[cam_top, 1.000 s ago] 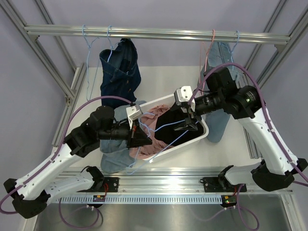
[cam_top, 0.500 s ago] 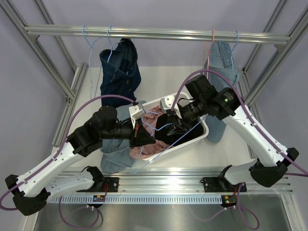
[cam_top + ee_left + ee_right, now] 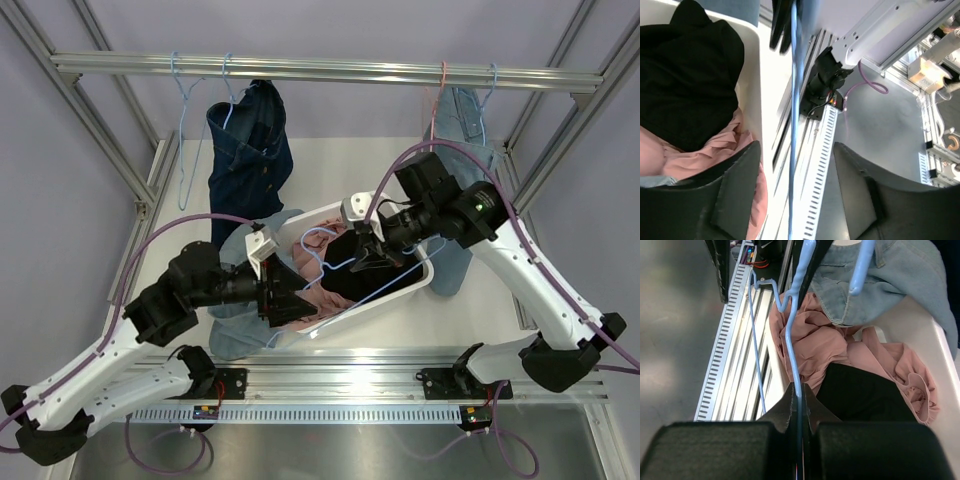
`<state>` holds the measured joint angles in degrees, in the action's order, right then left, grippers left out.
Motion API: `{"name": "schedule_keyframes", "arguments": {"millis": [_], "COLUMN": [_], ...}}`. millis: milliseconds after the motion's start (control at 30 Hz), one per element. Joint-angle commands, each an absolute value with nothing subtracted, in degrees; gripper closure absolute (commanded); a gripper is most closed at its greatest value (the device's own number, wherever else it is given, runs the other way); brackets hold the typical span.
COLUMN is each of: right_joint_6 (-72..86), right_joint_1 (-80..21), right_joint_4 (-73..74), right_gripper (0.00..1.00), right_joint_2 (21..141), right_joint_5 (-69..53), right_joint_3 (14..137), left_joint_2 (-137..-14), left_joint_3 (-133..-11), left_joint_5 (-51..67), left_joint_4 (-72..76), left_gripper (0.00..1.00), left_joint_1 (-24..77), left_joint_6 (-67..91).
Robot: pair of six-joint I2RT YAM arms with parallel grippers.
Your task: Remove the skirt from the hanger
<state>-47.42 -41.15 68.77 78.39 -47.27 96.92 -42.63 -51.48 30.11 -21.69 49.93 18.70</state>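
one white bin (image 3: 428, 270) mid-table, holding three cloths: pink cloth (image 3: 312, 300), black cloth (image 3: 350, 285), and pale denim skirt (image 3: 890, 290) slumped over the bin's 8 o'clock side, blue hanger (image 3: 792, 350) ending right at its waistband. two more pieces hung on the rail (image 3: 320, 70): dark garment (image 3: 250, 150) at 11 o'clock, pale garment (image 3: 460, 110) at 1 o'clock. two arms: right gripper (image 3: 799, 390) reaching in from 3 o'clock, clenched on the hanger wire; left gripper (image 3: 796, 147) low from 8 o'clock, released, fingers either side of the wire.
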Motion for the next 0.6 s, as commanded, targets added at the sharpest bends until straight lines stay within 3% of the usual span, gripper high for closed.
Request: {"name": "schedule_keyframes", "arguments": {"millis": [0,167,367,467,567], "right_joint_6": [-46.3,-43.6,-39.8,-38.1,-37.0], "right_joint_1": [-38.4,-35.5,-32.5,-31.3,-30.8], "right_joint_4": [67.9,65.7,61.8,59.9,59.0], "right_gripper": [1.00,1.00,1.00,1.00,1.00], "right_joint_2": [75.1,72.6,70.9,70.8,70.6], "right_joint_5": [-52.1,-56.1,-60.9,-63.1,-64.3], "right_joint_3": [97.0,94.2,90.8,90.0,89.4], "left_joint_2": [-38.0,-33.6,-33.3,-34.2,-35.3], "left_joint_3": [-47.5,-42.4,-40.1,-40.3,-41.3], "left_joint_5": [28.2,27.3,26.5,26.6,27.2], "left_joint_4": [-13.7,-5.6,-0.3,1.9,2.5], "left_gripper": [0.31,0.24,0.27,0.32,0.51], "left_joint_1": [50.0,50.1,50.1,50.1,50.0], "left_joint_6": [21.3,24.1,25.8,25.8,25.1]}}
